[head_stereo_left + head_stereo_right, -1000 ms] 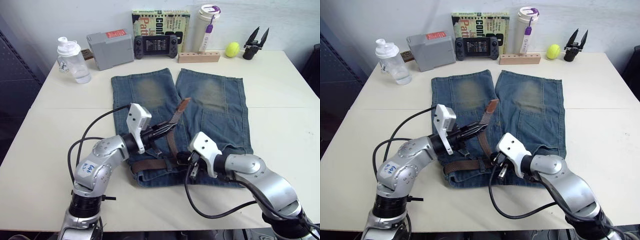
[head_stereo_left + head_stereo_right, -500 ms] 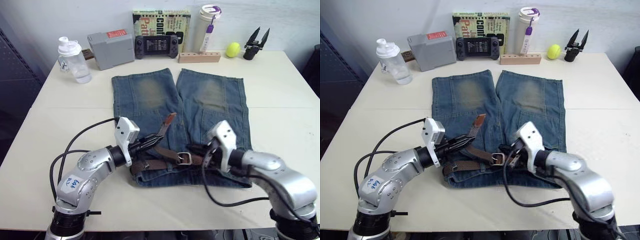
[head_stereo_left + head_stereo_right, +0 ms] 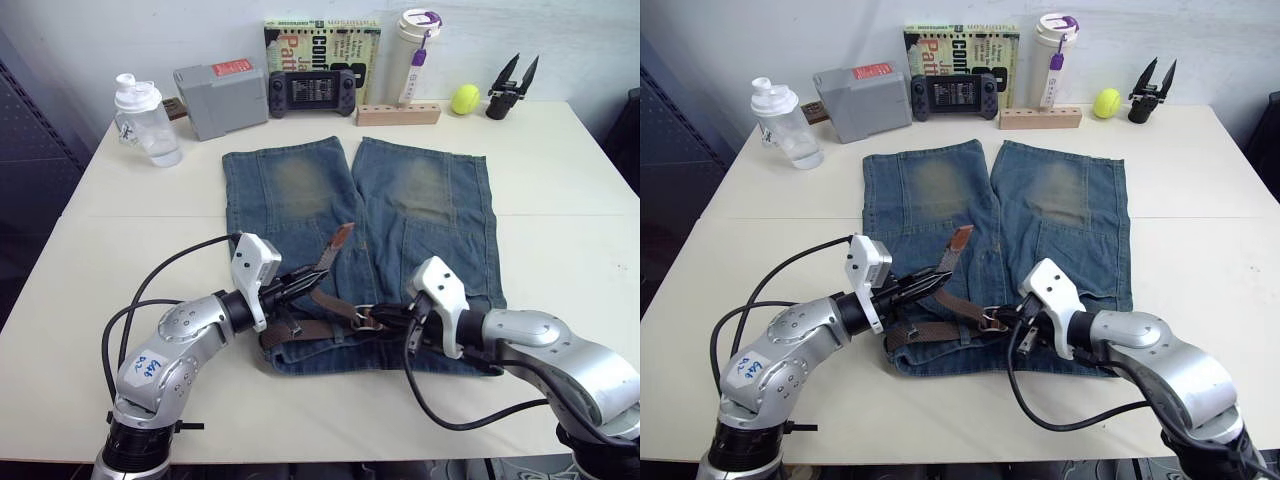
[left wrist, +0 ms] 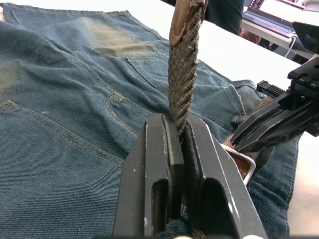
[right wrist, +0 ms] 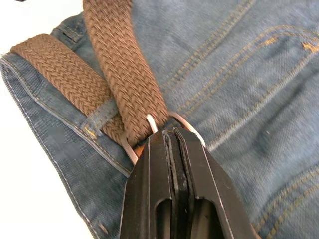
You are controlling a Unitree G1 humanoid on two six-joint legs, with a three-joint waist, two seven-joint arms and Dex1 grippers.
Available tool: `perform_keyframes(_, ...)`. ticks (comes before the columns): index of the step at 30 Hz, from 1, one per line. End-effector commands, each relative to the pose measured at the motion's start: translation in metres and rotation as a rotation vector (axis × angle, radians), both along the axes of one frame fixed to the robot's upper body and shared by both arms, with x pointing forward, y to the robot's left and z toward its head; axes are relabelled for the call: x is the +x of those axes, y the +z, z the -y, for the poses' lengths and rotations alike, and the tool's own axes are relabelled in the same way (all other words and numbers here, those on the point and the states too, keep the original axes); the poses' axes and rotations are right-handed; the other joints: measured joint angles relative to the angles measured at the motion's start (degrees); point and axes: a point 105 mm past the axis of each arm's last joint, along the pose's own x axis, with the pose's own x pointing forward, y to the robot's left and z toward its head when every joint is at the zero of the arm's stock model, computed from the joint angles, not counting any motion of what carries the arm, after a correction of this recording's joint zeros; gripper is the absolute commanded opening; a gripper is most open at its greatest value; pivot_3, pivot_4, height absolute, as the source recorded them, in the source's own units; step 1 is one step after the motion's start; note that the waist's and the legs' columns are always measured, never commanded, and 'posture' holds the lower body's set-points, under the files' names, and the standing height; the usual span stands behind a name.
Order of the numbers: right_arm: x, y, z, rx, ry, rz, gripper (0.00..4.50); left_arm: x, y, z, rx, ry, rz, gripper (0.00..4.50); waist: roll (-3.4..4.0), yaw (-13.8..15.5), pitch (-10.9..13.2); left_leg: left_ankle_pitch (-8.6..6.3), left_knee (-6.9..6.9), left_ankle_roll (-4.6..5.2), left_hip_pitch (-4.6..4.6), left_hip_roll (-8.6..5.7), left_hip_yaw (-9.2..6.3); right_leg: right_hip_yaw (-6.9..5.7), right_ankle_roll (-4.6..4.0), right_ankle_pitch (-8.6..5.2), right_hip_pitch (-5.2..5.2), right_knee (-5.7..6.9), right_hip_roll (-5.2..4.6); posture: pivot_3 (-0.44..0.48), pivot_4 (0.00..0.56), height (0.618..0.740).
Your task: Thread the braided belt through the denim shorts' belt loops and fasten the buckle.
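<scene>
Brown woven cord is what we are working with: the long braided belt [image 3: 318, 292] with its dark leather tip. It lies along the waistband of the faded blue denim shorts [image 3: 420, 215], which are spread flat on the pale bench [image 3: 560, 200], waist toward us.

We think we are at the fastening step. The belt already runs along the waist under a small blue denim belt loop [image 5: 99, 115], and its free end passes through the small silver metal buckle [image 5: 149, 130].

Our left gripper [image 4: 179, 144] has its jaws clamped on the belt's free end, which stands up and leans away over the shorts. Our right gripper [image 5: 172, 144] has its jaws pressed together right at the buckle, and they seem to pinch its frame, though we cannot be sure.

Next, we need to hold the buckle down and pull the free end so the belt slides tight. Then the prong must poke into the weave. If the buckle slips, the belt may slide back out.

Half a second ago our right arm was farther right and the buckle lay more open on the waistband. Now the right arm has moved in closer to the buckle. The left arm has hardly moved.
</scene>
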Motion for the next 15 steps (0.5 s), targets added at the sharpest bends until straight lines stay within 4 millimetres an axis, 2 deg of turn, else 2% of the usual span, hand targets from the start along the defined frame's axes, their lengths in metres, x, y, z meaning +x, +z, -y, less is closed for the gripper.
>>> perform_keyframes(1,0.001,0.003,-0.006,-0.009,0.029,0.029,0.05,-0.006,0.014,0.006,-0.01,-0.029,0.072,0.0,0.0,0.0,0.0,0.0,0.0,0.0,0.0,0.0,0.01,0.0,0.0,0.0,0.0,0.0,0.0,0.0,0.15,0.731)
perform_keyframes(7,0.007,-0.009,-0.005,-0.078,0.031,-0.021,0.05,-0.006,0.015,0.008,0.001,-0.036,0.083,0.0,0.0,-0.1,0.0,0.0,0.0,0.0,0.0,0.0,0.01,0.0,0.0,0.0,0.0,0.0,0.0,0.0,0.15,0.731)
perform_keyframes(10,0.013,-0.008,-0.005,-0.089,0.033,-0.027,0.05,-0.006,0.015,0.009,0.007,-0.047,0.088,0.0,0.0,-0.1,0.0,0.0,0.0,0.0,0.01,0.0,0.01,0.01,0.0,0.0,0.0,0.0,0.0,0.0,0.15,0.731)
perform_keyframes(15,0.012,-0.01,0.0,-0.173,0.13,-0.086,0.05,-0.006,0.015,0.011,0.016,-0.055,0.102,0.0,0.0,0.0,0.0,0.0,0.03,0.0,0.01,0.0,0.0,0.0,0.0,0.0,0.0,0.0,0.0,0.0,0.15,0.731)
